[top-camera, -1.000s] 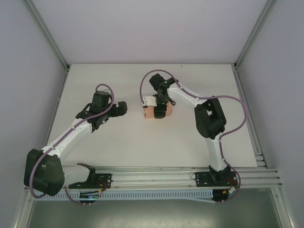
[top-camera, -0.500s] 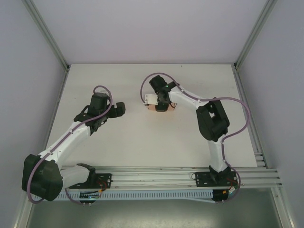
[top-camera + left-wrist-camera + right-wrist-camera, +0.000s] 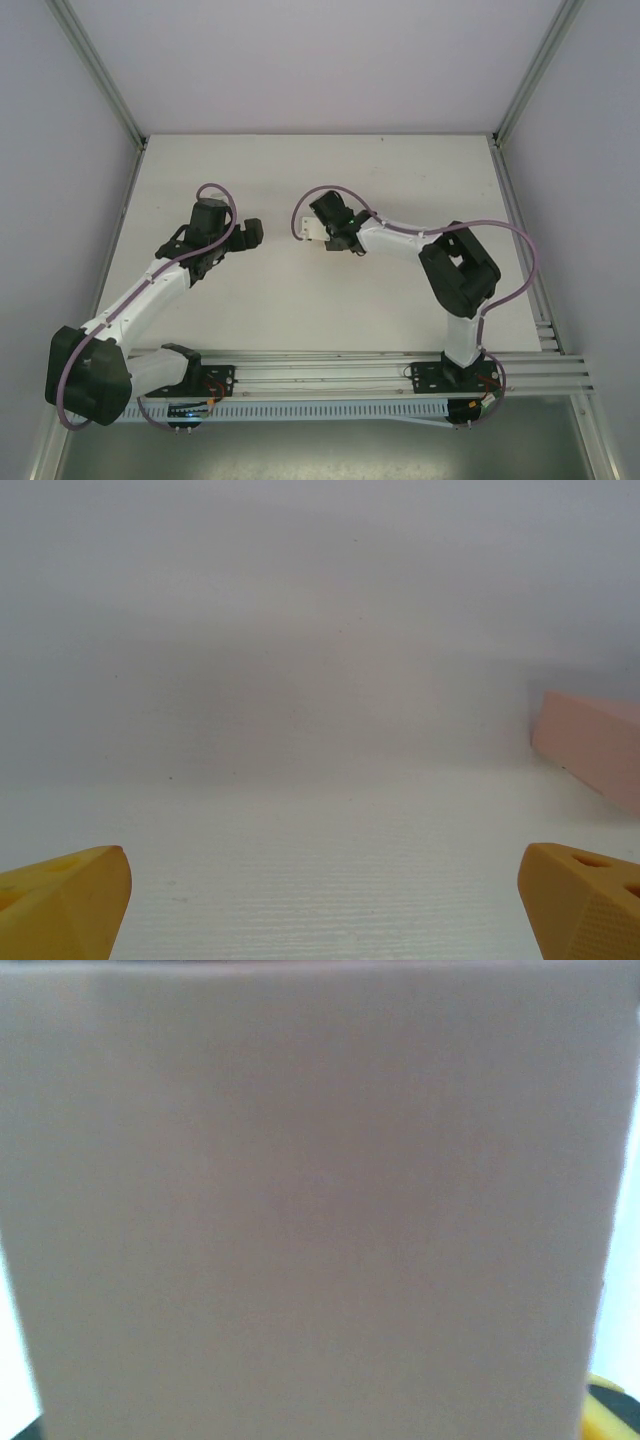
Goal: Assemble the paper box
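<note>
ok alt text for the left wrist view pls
The left pincer hangs open over the white table, its two orange fingertips at the bottom corners. A corner of the salmon-pink paper box shows at the right edge.

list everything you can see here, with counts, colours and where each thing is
paper box: 1, salmon pink, mid table, held at the right hand
table: 1, white, under both arms
rails: several, silver, along the table's near edge, carrying the arm bases
walls: pale grey, around the table
cables: 2, purple, one looped over each arm
arms: 2, white with black joints, reaching in from the near edge
left hand: 1, black with yellow fingers, open, left of the box and apart from it
right hand: 1, black, closed on the box near the table's middle
</note>
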`<move>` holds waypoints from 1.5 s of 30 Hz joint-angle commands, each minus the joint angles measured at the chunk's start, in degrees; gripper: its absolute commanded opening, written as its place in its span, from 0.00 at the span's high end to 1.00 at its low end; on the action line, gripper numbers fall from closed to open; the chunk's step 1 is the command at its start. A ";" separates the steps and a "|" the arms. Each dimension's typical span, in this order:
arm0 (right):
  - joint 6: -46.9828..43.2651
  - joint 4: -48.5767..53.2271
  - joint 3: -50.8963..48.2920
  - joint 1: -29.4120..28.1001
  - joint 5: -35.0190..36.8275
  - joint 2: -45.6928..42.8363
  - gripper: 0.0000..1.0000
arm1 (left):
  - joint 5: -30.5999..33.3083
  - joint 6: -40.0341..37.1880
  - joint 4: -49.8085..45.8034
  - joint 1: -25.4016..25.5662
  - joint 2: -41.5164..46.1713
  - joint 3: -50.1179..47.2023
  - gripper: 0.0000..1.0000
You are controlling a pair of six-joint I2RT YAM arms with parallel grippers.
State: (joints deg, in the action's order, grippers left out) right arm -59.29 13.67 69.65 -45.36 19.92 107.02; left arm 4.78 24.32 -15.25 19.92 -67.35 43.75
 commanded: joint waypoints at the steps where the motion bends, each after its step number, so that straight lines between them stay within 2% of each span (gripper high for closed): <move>1: 2.36 5.93 -1.05 -1.39 -0.03 -2.64 0.41 | -0.76 -1.39 -0.91 -0.27 1.53 -0.57 0.01; 4: 6.09 11.67 -0.34 -2.20 -2.25 -5.20 0.15 | -0.64 -1.81 -0.81 -0.23 1.52 0.02 0.02; 6: 7.03 13.03 -1.18 -3.20 -2.74 -7.71 0.02 | -0.46 -2.02 -0.61 -0.22 1.48 0.28 0.01; 11: 10.46 13.73 -3.30 -3.79 -5.84 -16.27 0.01 | 0.51 -2.70 1.40 -0.22 1.53 0.64 0.01; 15: 19.42 9.26 -6.77 0.15 -6.13 -23.67 0.01 | 4.32 -4.06 4.99 -0.88 1.51 0.19 0.01; 17: 27.07 5.15 -9.84 4.14 -7.87 -27.62 0.01 | 5.17 -5.90 7.81 -2.11 0.81 -0.33 0.02; 21: 42.16 -5.49 -19.74 13.63 -8.95 -35.71 0.01 | 12.15 -10.05 16.51 -6.59 -2.69 -3.35 0.01; 24: 49.12 -14.81 -29.43 21.45 -7.11 -42.15 0.01 | 11.14 -13.06 27.13 -11.00 -3.62 -8.53 0.02; 26: 52.28 -23.88 -37.84 27.63 -10.11 -46.09 0.01 | 10.00 -15.51 31.71 -12.52 -3.62 -10.81 0.01; 28: 56.16 -33.20 -44.80 33.10 -11.99 -48.26 0.01 | 12.67 -18.78 37.67 -12.61 -4.30 -13.49 0.01; 31: 57.89 -47.56 -53.15 38.85 -15.37 -47.87 0.01 | 15.45 -21.26 50.94 -13.45 -6.39 -19.03 0.01; 32: 56.72 -49.97 -54.50 39.86 -16.90 -46.77 0.01 | 14.06 -21.36 54.22 -13.72 -7.20 -20.38 0.01; 34: 56.04 -52.22 -54.71 41.01 -17.51 -43.73 0.01 | 10.66 -23.87 58.84 -13.87 -9.34 -21.92 0.01; 36: 55.06 -56.30 -54.00 41.97 -19.50 -38.68 0.01 | 12.07 -25.86 65.01 -13.85 -13.05 -22.65 0.01; 38: 55.20 -62.15 -52.77 42.62 -19.92 -32.11 0.01 | 11.57 -26.91 63.48 -14.21 -14.78 -20.71 0.01; 40: 55.74 -60.73 -49.55 44.74 -25.41 -26.34 0.01 | 7.93 -29.45 72.42 -14.52 -18.80 -22.61 0.01; 41: 56.90 -62.67 -48.14 45.79 -27.65 -22.85 0.01 | 7.11 -29.38 71.91 -14.85 -19.15 -22.33 0.01; 42: 58.37 -58.27 -46.53 48.01 -28.89 -22.65 0.01 | 4.44 -27.94 67.13 -15.99 -17.70 -21.42 0.01; 45: 60.91 -67.02 -49.04 50.25 -29.48 -18.56 0.01 | -2.42 -24.86 69.04 -19.92 -17.55 -22.96 0.01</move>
State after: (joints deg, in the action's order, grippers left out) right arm -1.65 -44.60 21.69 3.27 -5.78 87.07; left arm 9.69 -1.63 48.42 2.76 -85.47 21.63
